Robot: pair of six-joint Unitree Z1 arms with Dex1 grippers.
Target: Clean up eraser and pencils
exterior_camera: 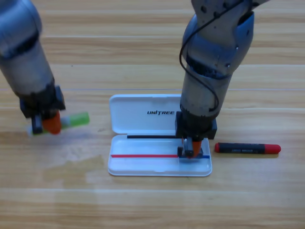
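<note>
The light green pencil (76, 119) is held slightly tilted above the table left of the white case (143, 112). My left gripper (49, 124) is on its left part and seems shut on it, and a pale end shows just past the jaws. My right gripper (190, 149) points down into the right end of the case's lower half. The small black eraser (183, 152) is at its jaw tips, mostly hidden. The black pencil with red ends (247, 149) lies flat on the table right of the case, apart from both grippers.
The case lies open in the middle of the table, its lid toward the back and its lower tray (143, 164) toward the front. The right arm's grey body (209, 71) stands over the lid's right end.
</note>
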